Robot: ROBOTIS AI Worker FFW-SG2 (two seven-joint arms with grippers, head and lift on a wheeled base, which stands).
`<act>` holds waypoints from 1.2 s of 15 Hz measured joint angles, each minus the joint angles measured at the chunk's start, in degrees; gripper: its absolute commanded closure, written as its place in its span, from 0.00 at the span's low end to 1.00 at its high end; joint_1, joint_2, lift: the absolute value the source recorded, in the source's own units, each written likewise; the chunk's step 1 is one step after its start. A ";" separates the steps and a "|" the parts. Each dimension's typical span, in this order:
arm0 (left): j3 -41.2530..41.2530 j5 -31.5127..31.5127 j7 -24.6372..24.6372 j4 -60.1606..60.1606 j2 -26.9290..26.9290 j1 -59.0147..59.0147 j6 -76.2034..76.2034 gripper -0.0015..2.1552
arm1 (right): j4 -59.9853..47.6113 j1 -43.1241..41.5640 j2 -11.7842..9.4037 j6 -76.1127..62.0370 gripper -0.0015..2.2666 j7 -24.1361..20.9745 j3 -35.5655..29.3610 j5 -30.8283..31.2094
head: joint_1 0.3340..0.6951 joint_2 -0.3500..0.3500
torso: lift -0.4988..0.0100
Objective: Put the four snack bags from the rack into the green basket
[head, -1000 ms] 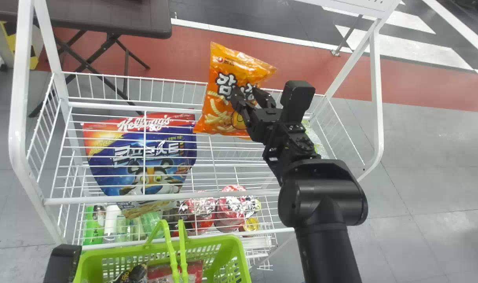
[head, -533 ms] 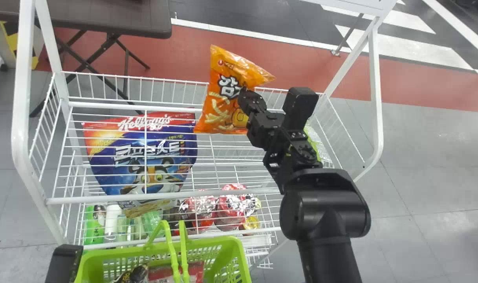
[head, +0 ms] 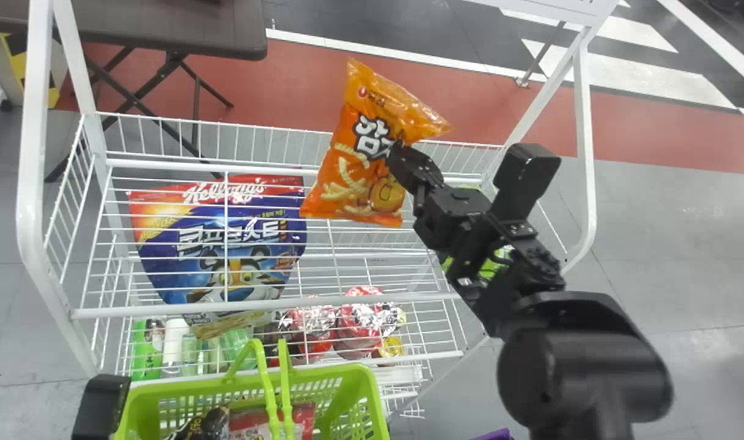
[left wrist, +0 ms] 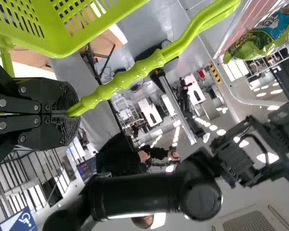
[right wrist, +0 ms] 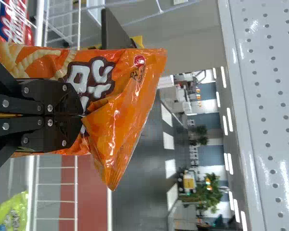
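Lettering (head: 370, 135) on orange bag (head: 350, 177), wheelchair symbol (left wrist: 25, 220) on sign (left wrist: 12, 224)

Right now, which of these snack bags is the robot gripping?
The orange bag, pinched in the right tool. The blue bag and green bag are on the white rack; the red pack and black pack lie in the basket.

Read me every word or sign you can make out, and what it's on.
"Kellogg's": blue bag.
"콘푸로스트": blue bag.
"감": orange bag, next letter partly covered.
Wheelchair symbol, no words: blue sign.
Bags in the green basket: print too small to read.
Everything else: too small or blurred.
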 measured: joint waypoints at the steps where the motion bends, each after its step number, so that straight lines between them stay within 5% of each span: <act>1: 0.10 -0.01 0.01 -0.05 0.00 -0.01 0.01 0.94 | -3.71 1.39 -0.02 7.36 0.94 1.82 -1.56 -1.56 | 1.00 0.00 | 0.97; 8: 1.07 0.30 0.01 -0.33 0.00 0.35 -0.05 0.94 | -22.52 11.55 0.60 49.47 0.94 11.28 -12.47 -7.64 | 1.00 0.00 | 0.97; 12: 0.74 0.26 0.59 -0.43 -0.07 0.43 0.01 0.94 | -22.15 16.49 0.60 51.39 0.94 12.62 -13.07 -8.00 | 1.00 0.00 | 0.97; 18: 0.34 0.24 0.60 -1.51 0.02 1.24 0.02 0.94 | -13.91 18.63 0.15 51.13 0.93 12.15 -5.67 -4.33 | 1.00 0.00 | 0.97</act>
